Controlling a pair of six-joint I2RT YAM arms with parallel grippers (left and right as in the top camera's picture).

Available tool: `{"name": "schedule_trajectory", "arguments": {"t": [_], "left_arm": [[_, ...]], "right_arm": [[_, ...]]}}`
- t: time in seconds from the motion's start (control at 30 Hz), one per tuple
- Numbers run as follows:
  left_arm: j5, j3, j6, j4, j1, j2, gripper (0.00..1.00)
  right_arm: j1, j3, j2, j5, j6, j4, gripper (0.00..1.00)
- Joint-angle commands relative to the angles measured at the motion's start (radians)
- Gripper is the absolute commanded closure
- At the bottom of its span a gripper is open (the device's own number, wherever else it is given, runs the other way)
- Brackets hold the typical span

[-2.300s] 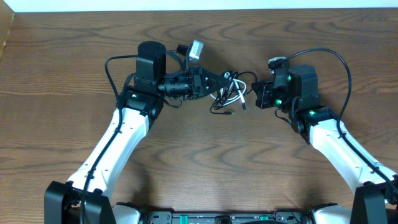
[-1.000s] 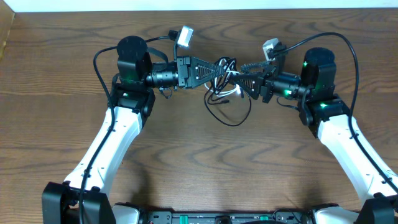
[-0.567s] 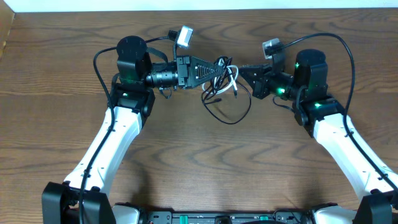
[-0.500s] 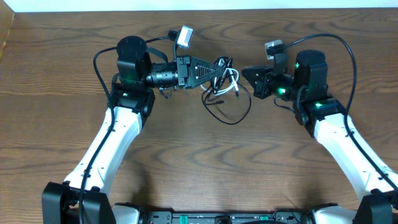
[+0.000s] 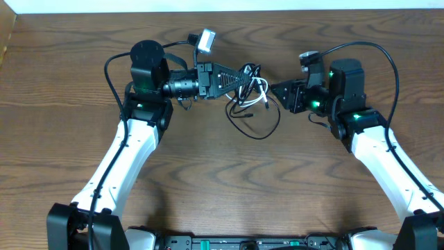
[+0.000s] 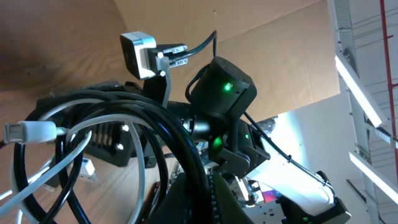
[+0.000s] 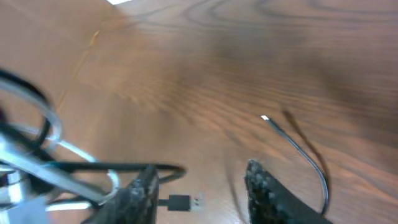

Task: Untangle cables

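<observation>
My left gripper (image 5: 244,78) is shut on the tangle of cables and holds it well above the table. The black cable (image 5: 267,130) hangs from it in a wide loop above the wood. The white cable (image 5: 254,101) coils within the tangle. In the left wrist view the jaws (image 6: 198,193) pinch black cable strands (image 6: 124,112), and the white cable's plug (image 6: 31,131) sticks out at the left. My right gripper (image 5: 272,89) is open and empty, just right of the tangle. In the right wrist view (image 7: 202,186) a black USB plug (image 7: 180,201) lies between its fingers.
The brown wooden table (image 5: 222,187) is ringed by a pale wall at the back. A thin black cable end (image 7: 311,158) curves over the wood at the right of the right wrist view. The right arm (image 6: 221,93) shows beyond the tangle in the left wrist view.
My right gripper was at the tangle a second ago; it has let go, opened and drawn back to the right. The left gripper still holds the tangle in the same place.
</observation>
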Motion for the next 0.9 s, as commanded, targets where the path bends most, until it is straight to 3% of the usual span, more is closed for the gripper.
{"name": "schedule_trajectory", "arguments": {"t": [0.0,0.17,0.37,0.53,0.87], "left_arm": [[-0.001,0.008,-0.002,0.011,0.000,-0.003,0.93],[-0.027,0.008,0.000,0.007,-0.002,-0.002,0.92],[-0.087,0.008,0.060,-0.140,-0.002,-0.002,0.93],[-0.124,0.008,0.036,-0.146,-0.010,-0.002,0.93],[-0.130,0.008,0.032,-0.147,-0.014,-0.002,0.93]], "right_arm": [[-0.016,0.010,-0.021,-0.152,-0.071,0.004,0.50],[-0.040,0.010,-0.089,-0.202,-0.070,0.005,0.48],[-0.033,0.010,-0.175,-0.202,0.028,0.057,0.48],[0.029,0.010,-0.142,-0.169,0.158,0.063,0.53],[0.094,0.010,-0.062,-0.109,0.266,0.114,0.54]]}}
